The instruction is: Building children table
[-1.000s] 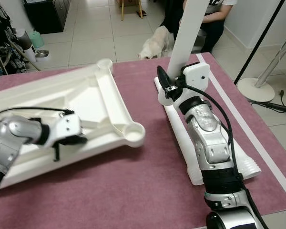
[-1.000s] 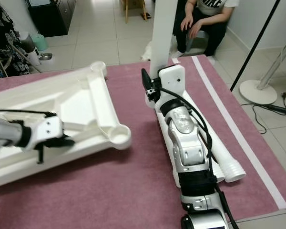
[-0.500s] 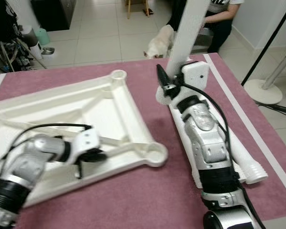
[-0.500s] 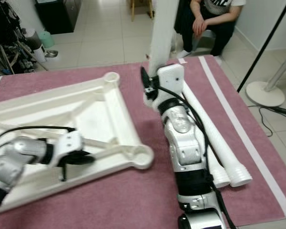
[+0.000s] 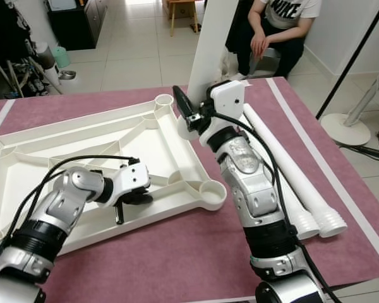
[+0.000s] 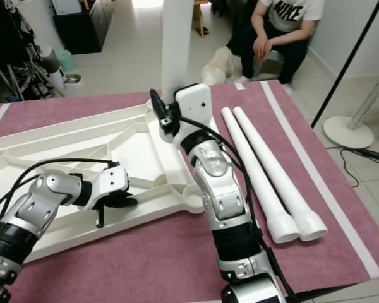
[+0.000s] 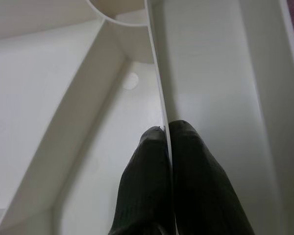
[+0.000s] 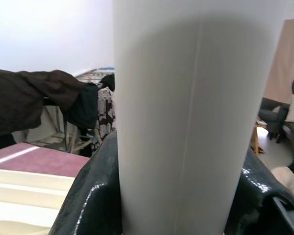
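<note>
Two white tube legs (image 6: 268,170) lie side by side on the maroon mat (image 5: 177,252), to the right of the right arm, their ribbed ends toward the robot. The mat is a table covering; beyond it lies tiled floor (image 5: 132,44).

The white tabletop (image 5: 82,164) lies upside down on the mat, its ribs and round corner sockets facing up. The left hand (image 5: 129,197) reaches into it from the near side. In the left wrist view its two black fingers (image 7: 142,191) are pressed together on a thin upright rib (image 7: 159,88) of the tabletop, one finger on each side of the rib.

The right hand (image 5: 191,113) is raised above the far right corner of the tabletop, close to a corner socket (image 5: 165,100). It grips a third white leg (image 5: 211,44), which stands nearly upright and runs out of the top of the picture. The right wrist view shows the black fingers (image 8: 88,196) wrapped tightly on both sides of this tube.

Beyond the mat a person (image 5: 275,25) sits with hands clasped, and a small light dog (image 6: 218,63) stands near the person's legs. A fan base (image 5: 347,123) stands on the tiles to the right.
</note>
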Robot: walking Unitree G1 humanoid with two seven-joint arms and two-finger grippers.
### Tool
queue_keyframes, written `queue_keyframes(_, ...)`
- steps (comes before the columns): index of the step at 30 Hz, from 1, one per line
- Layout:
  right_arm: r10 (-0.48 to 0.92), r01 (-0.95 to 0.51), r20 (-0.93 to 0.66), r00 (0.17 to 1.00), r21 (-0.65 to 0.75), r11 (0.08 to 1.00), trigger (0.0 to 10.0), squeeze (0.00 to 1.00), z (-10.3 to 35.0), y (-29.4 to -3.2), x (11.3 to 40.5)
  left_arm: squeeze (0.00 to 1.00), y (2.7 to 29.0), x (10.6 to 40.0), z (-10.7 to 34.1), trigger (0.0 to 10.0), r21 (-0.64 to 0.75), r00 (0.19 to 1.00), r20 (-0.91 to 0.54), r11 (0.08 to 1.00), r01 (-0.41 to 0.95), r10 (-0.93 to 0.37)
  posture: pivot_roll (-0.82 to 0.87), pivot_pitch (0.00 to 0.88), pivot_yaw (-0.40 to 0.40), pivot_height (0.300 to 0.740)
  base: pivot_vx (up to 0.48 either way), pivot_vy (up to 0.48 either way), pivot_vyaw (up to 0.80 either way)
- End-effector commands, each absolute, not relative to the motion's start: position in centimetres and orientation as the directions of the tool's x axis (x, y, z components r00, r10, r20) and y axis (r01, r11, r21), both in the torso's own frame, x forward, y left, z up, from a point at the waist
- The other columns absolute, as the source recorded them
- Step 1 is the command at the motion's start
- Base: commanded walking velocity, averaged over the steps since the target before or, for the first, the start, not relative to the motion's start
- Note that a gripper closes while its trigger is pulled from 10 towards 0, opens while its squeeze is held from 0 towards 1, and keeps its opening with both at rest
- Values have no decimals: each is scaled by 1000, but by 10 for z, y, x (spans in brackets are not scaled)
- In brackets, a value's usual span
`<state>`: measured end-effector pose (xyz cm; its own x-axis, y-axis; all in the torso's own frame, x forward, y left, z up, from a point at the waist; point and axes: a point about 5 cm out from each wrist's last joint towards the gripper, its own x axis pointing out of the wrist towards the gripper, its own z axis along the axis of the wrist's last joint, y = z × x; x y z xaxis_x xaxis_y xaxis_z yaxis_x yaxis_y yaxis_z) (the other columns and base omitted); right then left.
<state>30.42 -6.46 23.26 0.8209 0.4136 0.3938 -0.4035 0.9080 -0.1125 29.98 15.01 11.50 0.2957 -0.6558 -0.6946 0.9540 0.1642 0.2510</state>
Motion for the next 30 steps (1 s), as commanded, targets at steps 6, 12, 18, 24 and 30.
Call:
queue_keyframes(6, 401, -396, 407, 821, -99, 913, 10000, 0, 233, -67, 305, 0, 196, 334, 147, 10000, 593, 682, -572, 344, 728, -457, 46, 0, 93, 740, 0, 0, 0)
queue_keyframes(12, 392, -388, 409, 824, -97, 917, 10000, 0, 232, -69, 304, 0, 208, 337, 156, 10000, 591, 653, -599, 294, 751, -464, 39, 0, 101, 740, 0, 0, 0)
queue_keyframes(18, 387, -383, 406, 828, -97, 919, 10000, 0, 230, -71, 303, 1000, 206, 336, 155, 10000, 574, 628, -615, 275, 771, -477, 39, 0, 101, 740, 0, 0, 0)
queue_keyframes(24, 385, -388, 402, 831, -77, 918, 10000, 0, 228, -69, 304, 0, 183, 319, 138, 10000, 487, 549, -573, 286, 825, -608, 36, 0, 99, 740, 0, 0, 0)
queue_keyframes(30, 392, -425, 406, 826, -9, 905, 10000, 0, 224, -63, 306, 0, 161, 308, 158, 10000, 399, 556, -347, 417, 816, -755, 38, 0, 89, 740, 0, 0, 0)
